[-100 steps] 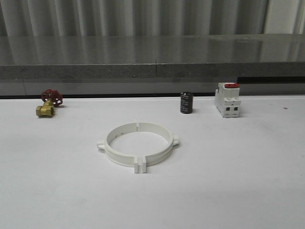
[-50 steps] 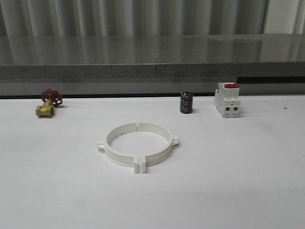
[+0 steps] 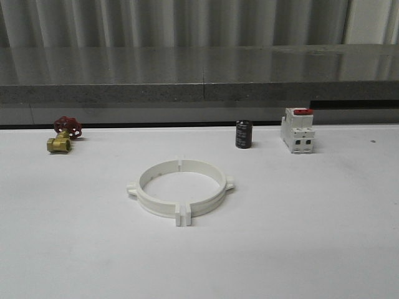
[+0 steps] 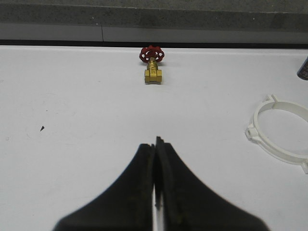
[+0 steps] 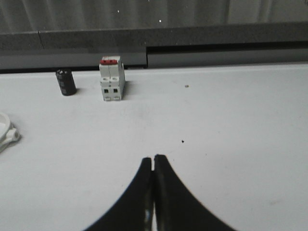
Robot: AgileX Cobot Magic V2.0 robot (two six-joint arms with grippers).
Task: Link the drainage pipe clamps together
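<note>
The two white drainage pipe clamps lie on the white table in the front view, their flat end flanges meeting so that they form a closed ring with a small tab on each side. Part of that ring shows in the left wrist view, and one tab at the edge of the right wrist view. My left gripper is shut with nothing in it, over bare table well away from the ring. My right gripper is shut too, holding nothing, over bare table on the ring's other side.
A brass valve with a red handwheel sits at the back left. A black cylinder and a white box-shaped switch with a red top stand at the back right. A grey ledge runs behind the table.
</note>
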